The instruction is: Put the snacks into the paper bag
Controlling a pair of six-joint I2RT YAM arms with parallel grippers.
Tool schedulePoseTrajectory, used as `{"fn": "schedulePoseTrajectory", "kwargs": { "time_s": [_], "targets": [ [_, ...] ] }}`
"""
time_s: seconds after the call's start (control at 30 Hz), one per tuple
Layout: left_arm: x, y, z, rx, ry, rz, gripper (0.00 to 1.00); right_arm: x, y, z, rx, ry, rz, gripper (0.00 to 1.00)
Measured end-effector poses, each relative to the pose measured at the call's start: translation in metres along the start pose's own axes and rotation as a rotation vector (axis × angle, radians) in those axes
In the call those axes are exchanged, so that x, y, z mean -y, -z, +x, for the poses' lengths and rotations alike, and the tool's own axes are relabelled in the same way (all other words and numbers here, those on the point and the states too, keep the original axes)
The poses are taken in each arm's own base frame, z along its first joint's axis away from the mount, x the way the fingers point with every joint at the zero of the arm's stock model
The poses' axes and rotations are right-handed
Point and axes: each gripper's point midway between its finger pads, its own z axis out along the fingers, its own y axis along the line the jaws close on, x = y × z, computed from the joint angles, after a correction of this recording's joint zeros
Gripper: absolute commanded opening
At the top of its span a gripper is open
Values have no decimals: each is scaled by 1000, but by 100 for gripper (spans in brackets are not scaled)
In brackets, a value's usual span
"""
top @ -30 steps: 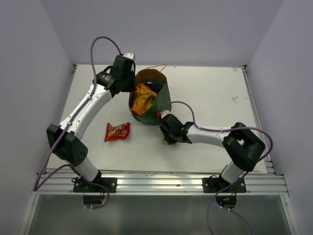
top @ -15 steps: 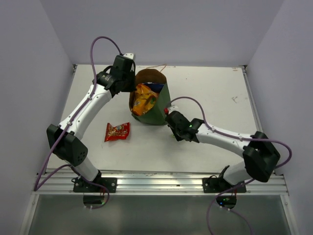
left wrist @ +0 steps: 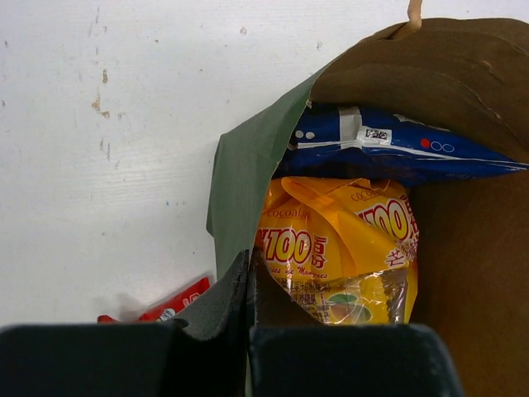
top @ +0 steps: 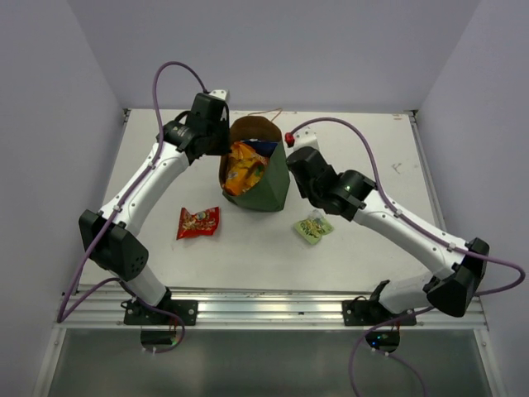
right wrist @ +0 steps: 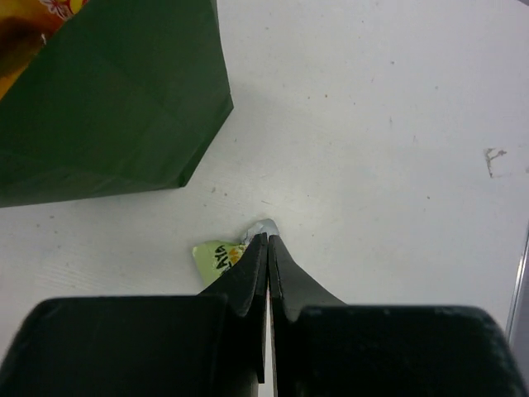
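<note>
The dark green paper bag stands upright mid-table. Inside it lie an orange chip bag and the blue Doritos bag. I cannot pick out the orange-white packet. My left gripper is shut on the bag's left rim. The small green packet lies flat on the table to the bag's right front. My right gripper is shut and empty, raised beside the bag's right wall. The green packet shows far below its fingertips. The small red packet lies on the table left of the bag.
The table's metal rail runs along the near edge, with both arm bases on it. White walls close in the left, back and right sides. A tan cord handle sticks out behind the bag.
My right gripper rose from the table by the bag's front and swung up beside the bag's right wall. The green packet stayed on the table, a little further right. The left arm has not moved.
</note>
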Motion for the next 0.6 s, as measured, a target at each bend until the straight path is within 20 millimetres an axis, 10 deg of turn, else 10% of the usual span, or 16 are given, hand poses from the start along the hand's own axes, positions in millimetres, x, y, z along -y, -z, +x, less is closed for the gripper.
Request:
{"fn": "schedulePoseTrajectory", "kwargs": {
  "time_s": [0.03, 0.17, 0.2, 0.37, 0.6],
  "targets": [
    [0, 0, 0, 0, 0, 1, 0, 0, -3, 4, -13, 5, 5, 3],
    [1, 0, 0, 2, 1, 9, 0, -16, -39, 66, -159, 33, 12, 91],
    [2, 0, 0, 1, 1, 10, 0, -19, -46, 87, -203, 48, 12, 99],
    [2, 3, 0, 4, 1, 18, 0, -32, -62, 197, -455, 73, -31, 99],
    [4, 4, 1, 1, 1, 29, 0, -35, -82, 209, -438, -52, -75, 99]
  ]
}}
